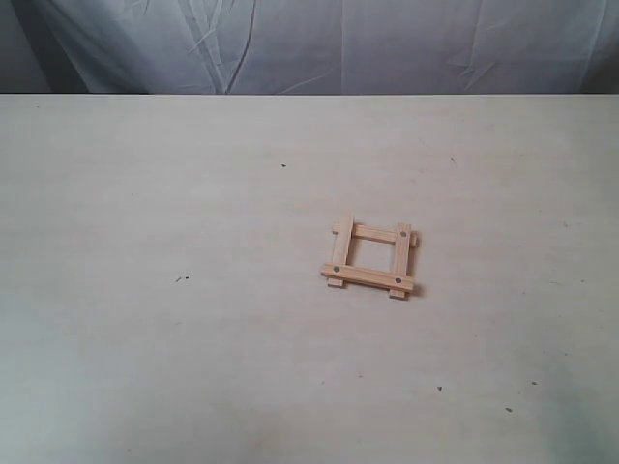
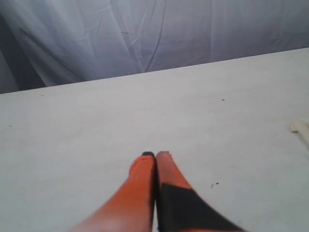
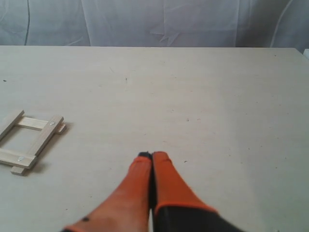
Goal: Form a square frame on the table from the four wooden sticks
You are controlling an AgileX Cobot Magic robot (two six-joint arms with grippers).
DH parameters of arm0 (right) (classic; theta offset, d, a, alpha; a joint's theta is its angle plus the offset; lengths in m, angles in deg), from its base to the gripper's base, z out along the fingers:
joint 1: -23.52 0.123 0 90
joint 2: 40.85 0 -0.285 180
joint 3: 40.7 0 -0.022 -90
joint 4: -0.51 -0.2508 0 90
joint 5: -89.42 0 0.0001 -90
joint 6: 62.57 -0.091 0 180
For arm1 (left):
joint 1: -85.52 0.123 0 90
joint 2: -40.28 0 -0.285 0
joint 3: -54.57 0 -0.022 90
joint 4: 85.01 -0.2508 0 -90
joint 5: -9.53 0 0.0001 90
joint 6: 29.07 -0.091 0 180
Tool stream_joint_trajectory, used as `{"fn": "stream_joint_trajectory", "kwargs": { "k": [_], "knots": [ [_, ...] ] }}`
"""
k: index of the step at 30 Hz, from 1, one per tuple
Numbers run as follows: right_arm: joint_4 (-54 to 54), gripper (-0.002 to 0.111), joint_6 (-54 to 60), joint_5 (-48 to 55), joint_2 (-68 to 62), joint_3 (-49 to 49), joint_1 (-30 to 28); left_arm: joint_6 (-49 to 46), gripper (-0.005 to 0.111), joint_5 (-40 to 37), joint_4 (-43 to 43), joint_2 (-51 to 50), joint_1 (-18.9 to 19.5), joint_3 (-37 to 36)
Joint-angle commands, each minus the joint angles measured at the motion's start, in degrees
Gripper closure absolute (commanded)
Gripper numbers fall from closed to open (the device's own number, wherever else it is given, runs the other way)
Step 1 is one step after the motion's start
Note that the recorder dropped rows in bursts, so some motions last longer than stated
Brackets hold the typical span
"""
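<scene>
- The square frame (image 1: 368, 277) lies flat on the table (image 1: 174, 338), its four wooden sticks (image 1: 341, 242) overlapping at the corners, with dark dots there
- The right gripper (image 3: 152, 155) is well apart from the frame, jaws closed, orange fingers (image 3: 166, 179) pressed together
- The left gripper (image 2: 155, 155) is also well apart from the frame, jaws likewise closed
- A pale cloth (image 1: 309, 43) hangs beyond the frame, behind the table
</scene>
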Motion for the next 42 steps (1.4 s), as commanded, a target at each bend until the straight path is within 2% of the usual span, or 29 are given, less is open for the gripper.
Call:
{"fn": "stream_joint_trajectory", "kwargs": {
  "k": [1, 6, 19, 23, 25, 42],
  "knots": [
    [-0.03, 0.109, 0.11, -0.86, 0.34, 0.12, -0.27, -0.02, 0.107, 2.23, -3.48, 7.41, 0.99, -6.96],
    [-0.03, 0.109, 0.11, -0.86, 0.34, 0.12, -0.27, -0.02, 0.107, 2.23, -3.92, 11.52, 0.99, -11.22],
    [-0.03, 0.109, 0.11, -0.86, 0.34, 0.12, -0.27, 0.82, 0.107, 2.70, -4.61, 11.98, 0.99, -11.22],
    [-0.01, 0.109, 0.01, -0.86, 0.34, 0.12, -0.27, 14.52, 0.107, 2.70, -13.16, 11.98, 0.99, -11.22],
    [-0.01, 0.109, 0.01, -0.86, 0.34, 0.12, -0.27, 17.71, 0.107, 2.70, -14.56, 11.98, 0.99, -11.22],
    [-0.14, 0.109, -0.12, -0.86, 0.34, 0.12, -0.27, 17.72, 0.107, 2.70, -14.66, 11.98, 0.99, -11.22]
  ]
}}
